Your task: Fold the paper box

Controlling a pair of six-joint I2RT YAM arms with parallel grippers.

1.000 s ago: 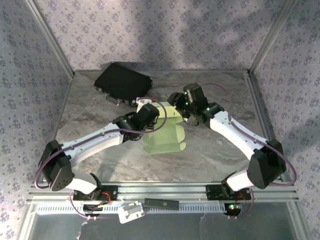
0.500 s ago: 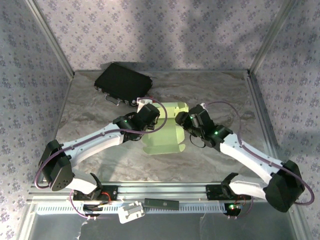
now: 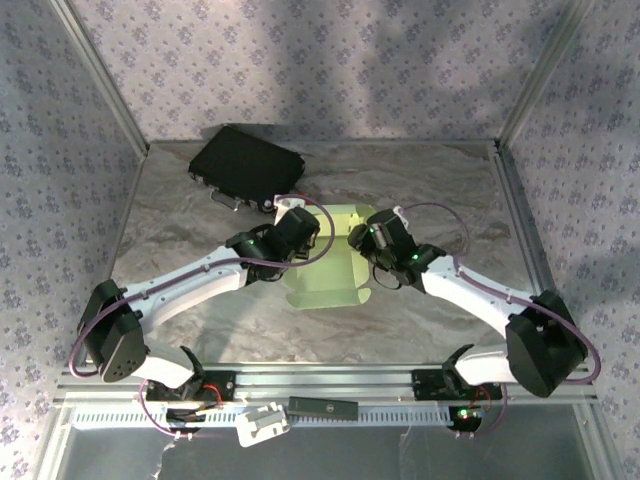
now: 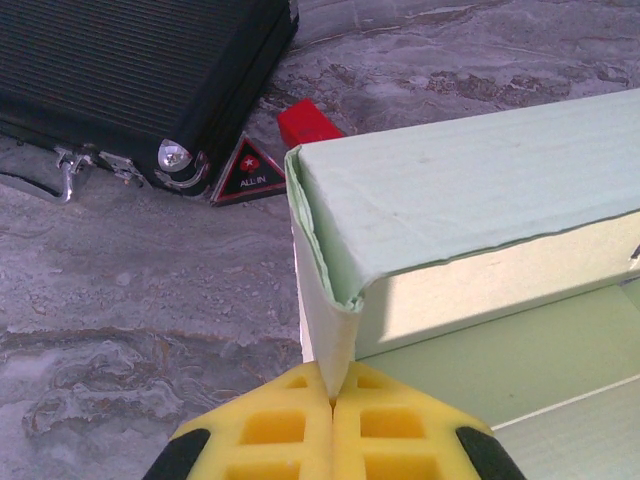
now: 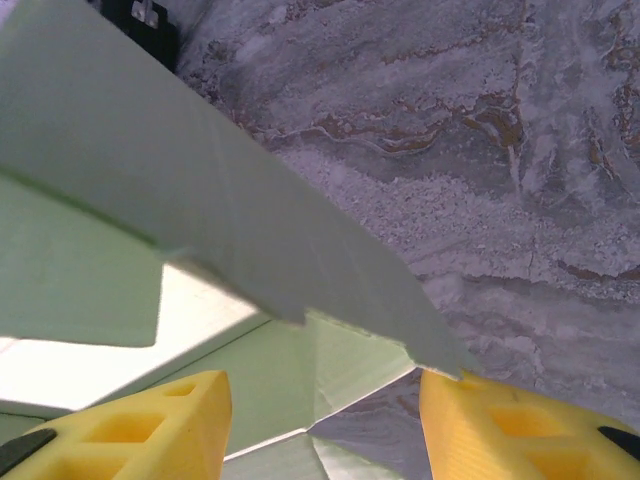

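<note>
The paper box [image 3: 328, 287] is a pale green cardboard sheet, partly folded up, in the middle of the table. My left gripper [image 3: 312, 236] is shut on the box's left wall, pinching a folded upright corner [image 4: 330, 330] between its yellow fingertips [image 4: 290, 420]. The box's long back wall [image 4: 470, 200] leans over the floor panel. At the box's right side my right gripper [image 3: 360, 240] stands open. Its yellow fingers [image 5: 150, 420] straddle a slanted flap [image 5: 150, 170], whose corner lies just above the right finger [image 5: 500, 420].
A black case [image 3: 245, 165] lies at the back left, close behind the box, with metal latches [image 4: 75, 165] facing it. A red piece [image 4: 305, 122] and a triangular "ALL IN" marker [image 4: 247, 172] sit between case and box. Frame posts and patterned walls ring the marble tabletop [image 3: 440, 190].
My right arm has swung down from behind the box to its right edge, and its jaws have narrowed a little. The left gripper has kept its grip and not moved.
</note>
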